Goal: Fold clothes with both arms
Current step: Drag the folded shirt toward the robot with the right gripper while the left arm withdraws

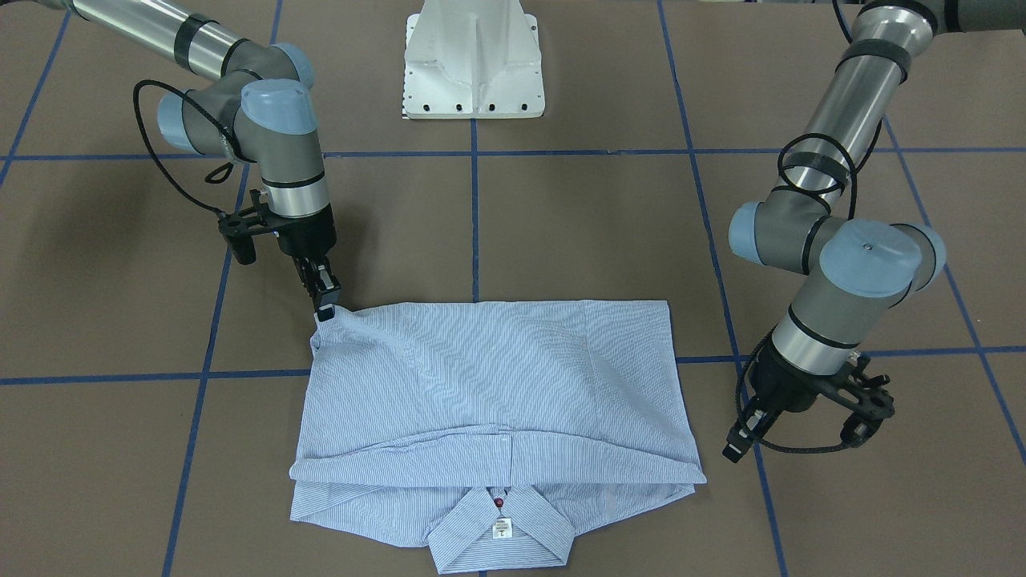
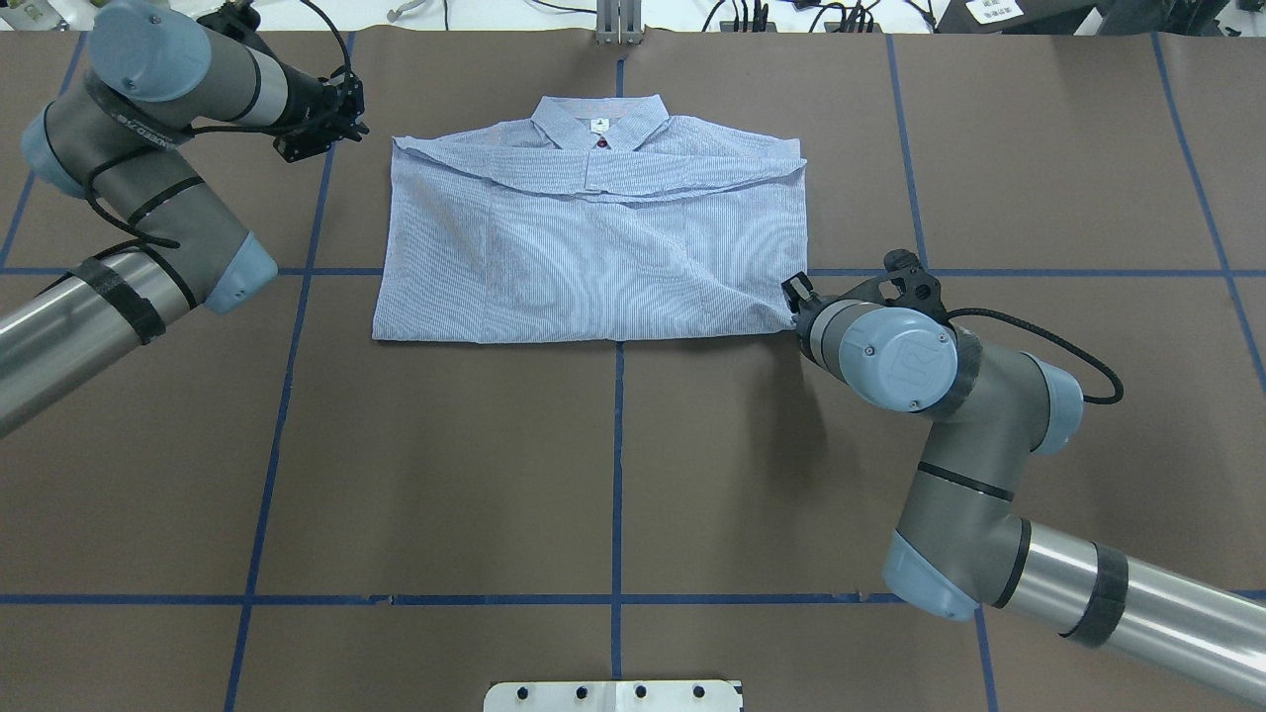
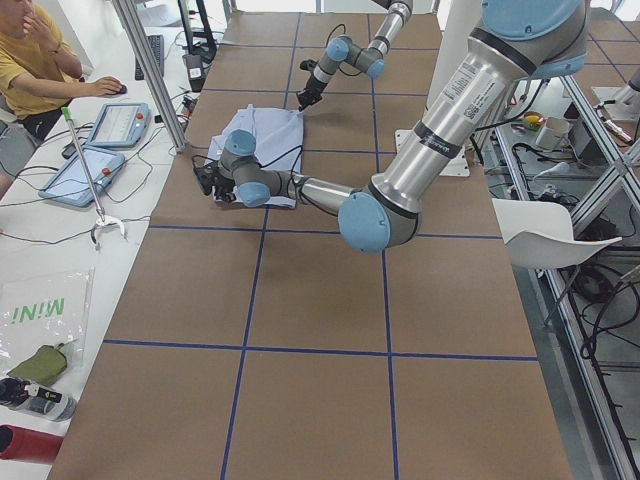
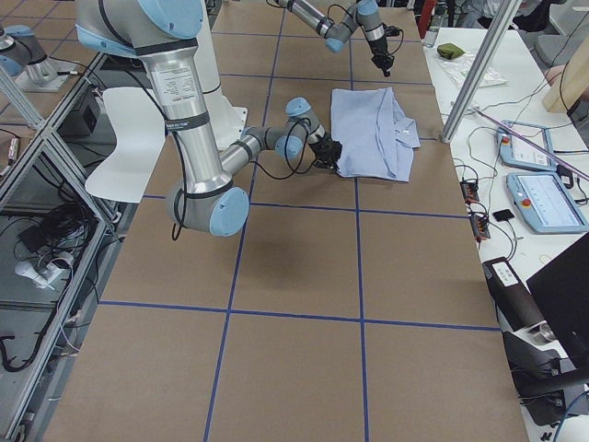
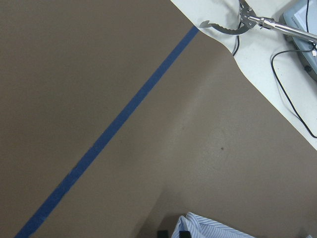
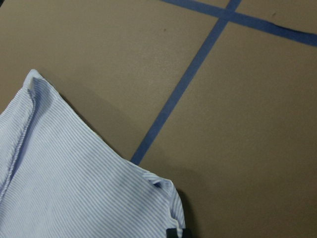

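Note:
The light blue-and-white striped shirt (image 2: pixel 593 247) lies folded into a rectangle on the brown table. Its collar, white label and a dark red button (image 1: pixel 498 502) are at the far edge from the robot. My right gripper (image 1: pixel 325 311) is shut on the shirt's near hem corner and holds it slightly raised; the right wrist view shows that corner (image 6: pixel 166 198). My left gripper (image 1: pixel 733 449) hovers beside the shirt's far shoulder corner (image 1: pixel 697 479), a small gap away. The left wrist view shows only a bit of the shirt (image 5: pixel 213 228) at its bottom edge. The left jaws are slightly open and empty.
The white pedestal base (image 1: pixel 473 60) stands at the robot's side of the table. Blue tape lines (image 2: pixel 618 445) cross the brown surface. Beyond the far table edge are tablets (image 3: pixel 110 125), cables, a grabber tool (image 5: pixel 233 25) and a seated person (image 3: pixel 35 60).

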Motion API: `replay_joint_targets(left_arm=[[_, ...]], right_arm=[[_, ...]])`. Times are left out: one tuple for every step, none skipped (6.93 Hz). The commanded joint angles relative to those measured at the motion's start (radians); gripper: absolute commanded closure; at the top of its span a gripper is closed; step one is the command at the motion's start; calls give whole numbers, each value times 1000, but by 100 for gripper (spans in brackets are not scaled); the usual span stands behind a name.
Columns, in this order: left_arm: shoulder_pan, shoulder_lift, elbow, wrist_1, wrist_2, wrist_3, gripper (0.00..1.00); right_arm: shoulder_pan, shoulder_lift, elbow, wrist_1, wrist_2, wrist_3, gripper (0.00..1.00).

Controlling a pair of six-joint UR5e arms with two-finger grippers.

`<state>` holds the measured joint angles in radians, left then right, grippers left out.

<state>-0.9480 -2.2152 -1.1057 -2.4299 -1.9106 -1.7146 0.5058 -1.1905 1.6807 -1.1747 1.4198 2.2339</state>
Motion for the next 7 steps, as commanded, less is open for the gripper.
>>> replay_joint_targets(left_arm=[[0, 0, -3, 0, -1, 1, 80], [0, 8, -26, 2, -4, 1, 80], [0, 23, -54, 2, -11, 1, 80], [0, 31, -80, 5, -13, 0, 80], [0, 38, -115, 8, -34, 0, 80], [0, 75, -175, 6, -107, 0, 80], [6, 101, -254, 9, -145, -5, 80]], right_arm=[[7, -20, 72, -12, 10, 0, 100], [-28, -108, 200, -52, 24, 3, 100], [-114, -214, 373, -133, 25, 3, 100], [-229, -254, 522, -283, 42, 4, 100], [-313, -255, 609, -428, 145, 4, 100], [-354, -258, 675, -556, 321, 6, 100], [-450, -253, 688, -656, 377, 6, 97]])
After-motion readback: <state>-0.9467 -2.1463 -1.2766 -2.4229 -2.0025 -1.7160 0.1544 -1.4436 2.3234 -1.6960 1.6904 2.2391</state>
